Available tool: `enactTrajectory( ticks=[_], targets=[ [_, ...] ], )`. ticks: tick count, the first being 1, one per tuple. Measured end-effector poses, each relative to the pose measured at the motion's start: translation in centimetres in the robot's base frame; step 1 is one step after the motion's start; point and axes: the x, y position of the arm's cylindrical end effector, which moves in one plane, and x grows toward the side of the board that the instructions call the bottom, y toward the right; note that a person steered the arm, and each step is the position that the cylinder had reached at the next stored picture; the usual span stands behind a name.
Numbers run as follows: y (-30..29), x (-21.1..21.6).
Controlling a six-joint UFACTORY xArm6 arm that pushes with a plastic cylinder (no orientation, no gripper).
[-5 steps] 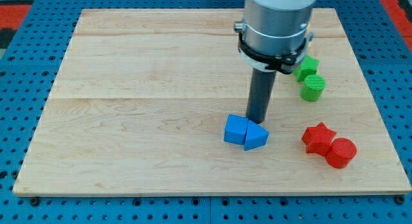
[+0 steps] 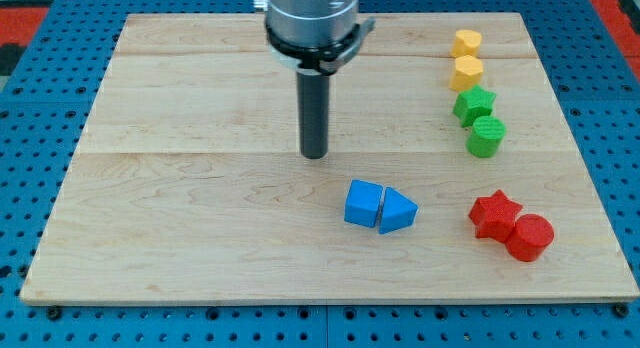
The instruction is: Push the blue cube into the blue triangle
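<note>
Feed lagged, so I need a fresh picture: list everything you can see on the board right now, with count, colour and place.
blue cube: one, blue, centre-bottom, just off the triangle's left side
blue triangle: one, blue, right of the cube
yellow blocks: two, yellow, view's top right, stacked in a column
green star: one, green, below the yellow ones
green cylinder: one, green, below the star
red star: one, red, bottom right
red cylinder: one, red, touching the red star
wooden board: one, light wood
my tip: one, dark rod, up-left of the cube, apart from it

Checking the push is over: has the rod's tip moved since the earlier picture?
Yes. My tip has gone toward the view's upper left, away from the blue cube and blue triangle, which are slightly apart.
</note>
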Motion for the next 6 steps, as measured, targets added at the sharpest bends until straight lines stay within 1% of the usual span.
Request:
enactTrajectory(
  ticks=[1, 2, 3, 6],
  targets=[
    [0.0, 5.0],
    [0.7, 6.4],
    [1.1, 6.7],
    [11.0, 6.7]
  ],
)
